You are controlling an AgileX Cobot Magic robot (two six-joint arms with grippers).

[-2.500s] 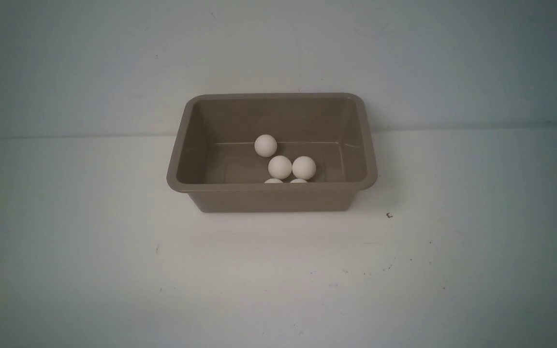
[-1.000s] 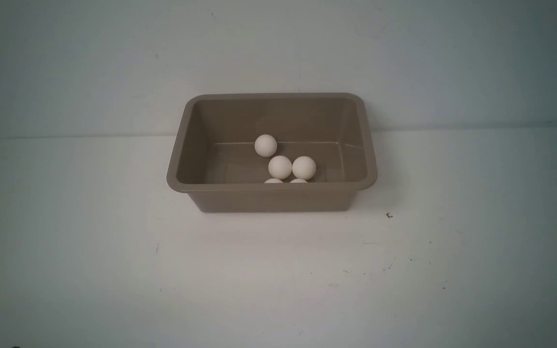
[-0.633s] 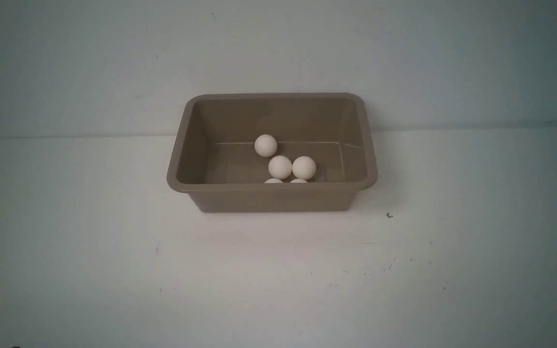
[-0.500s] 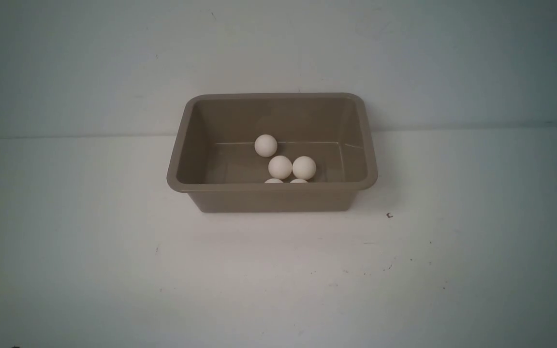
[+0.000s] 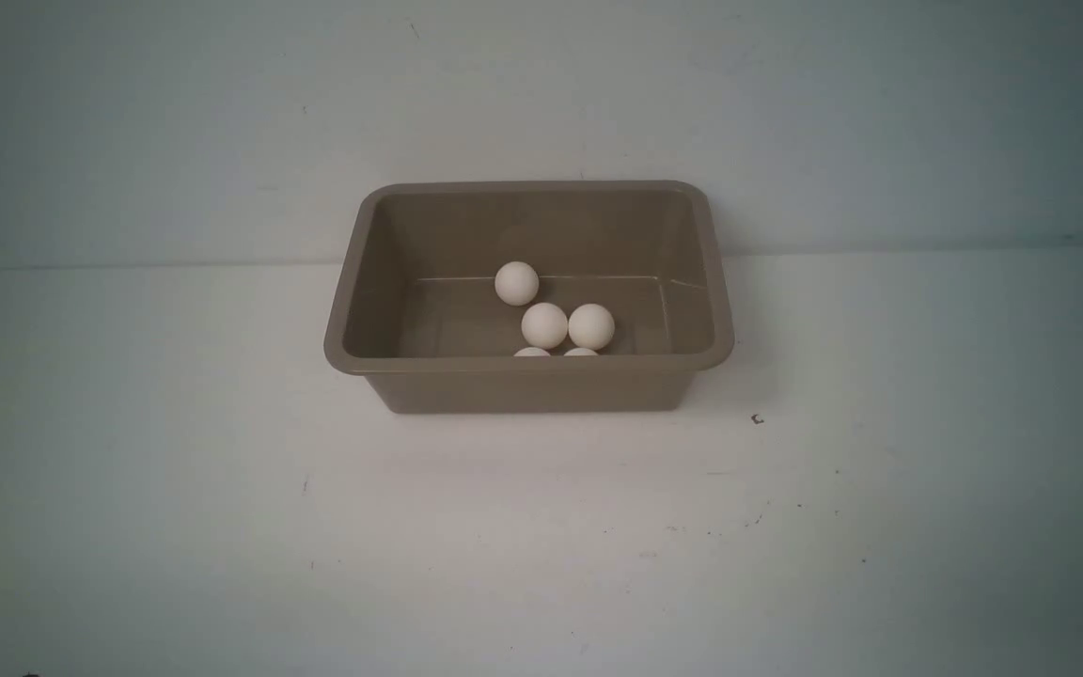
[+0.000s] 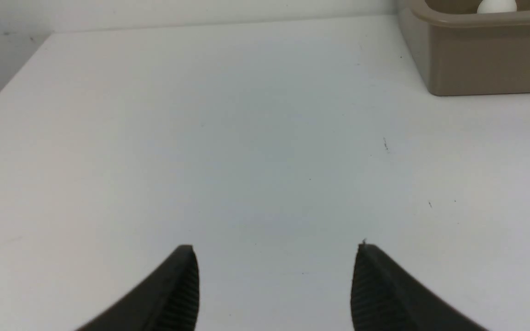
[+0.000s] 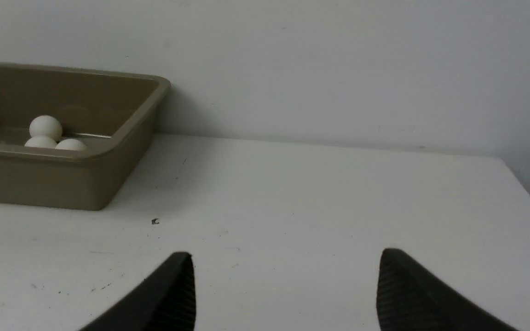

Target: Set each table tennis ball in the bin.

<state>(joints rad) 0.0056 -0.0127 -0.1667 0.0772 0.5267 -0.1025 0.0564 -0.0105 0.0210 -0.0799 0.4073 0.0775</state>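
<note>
nearest the robot, the left gripper (image 6: 274,276) hangs low over the bare white table (image 5: 541,545), its two dark fingers (image 6: 177,294) spread apart with nothing between them. the right gripper (image 7: 283,285) is the same: jaws parted, empty, but higher above the table top. neither arm shows in the front view, so both look pulled back to the near edge.

between them and the bin (image 5: 527,362) the table carries only small dark specks; no ball lies on it in any view.

farther back, the bin stands near the wall, and all five balls (image 5: 544,325) i can count are inside it: three in full view on its floor, two more peeking over the near rim. so the job looks finished, with nothing left to pick up as far as these pictures show.

there is open room on both sides of the bin; the table's left and right edges and the wall behind are the only limits.
</note>
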